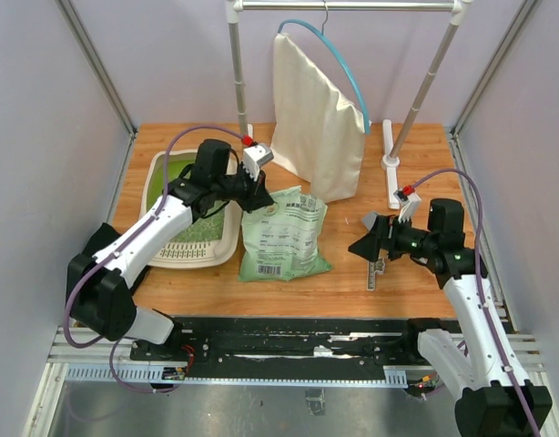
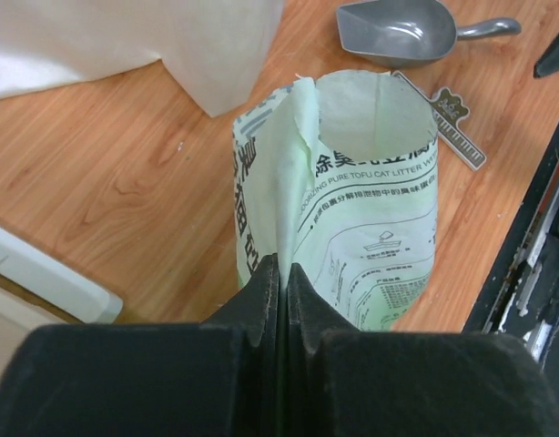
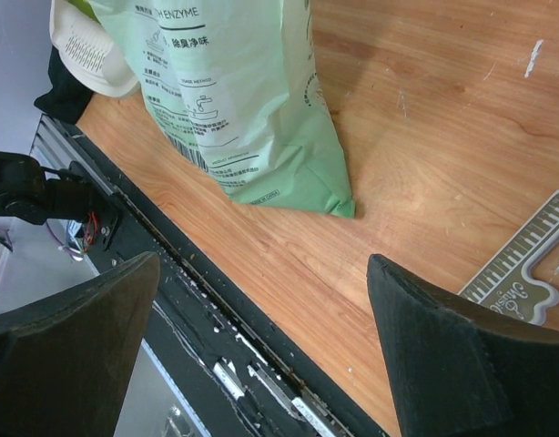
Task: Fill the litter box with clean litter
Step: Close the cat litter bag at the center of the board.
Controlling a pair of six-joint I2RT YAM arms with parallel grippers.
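Table (image 1: pixel 352 284): litter box (image 1: pixel 183 262) beside tool (image 1: pixel 258 197), bag (image 1: pixel 284 238)

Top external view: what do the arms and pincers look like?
Left arm and right arm: white shells, black joints, a looping purple cable each. White camera block with red tip on each wrist. Left pincer and right pincer: black wedge-shaped fingers.

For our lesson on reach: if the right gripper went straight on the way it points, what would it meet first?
Probably the green bag, past bare table; the open right gripper may tilt down, so depth is uncertain.
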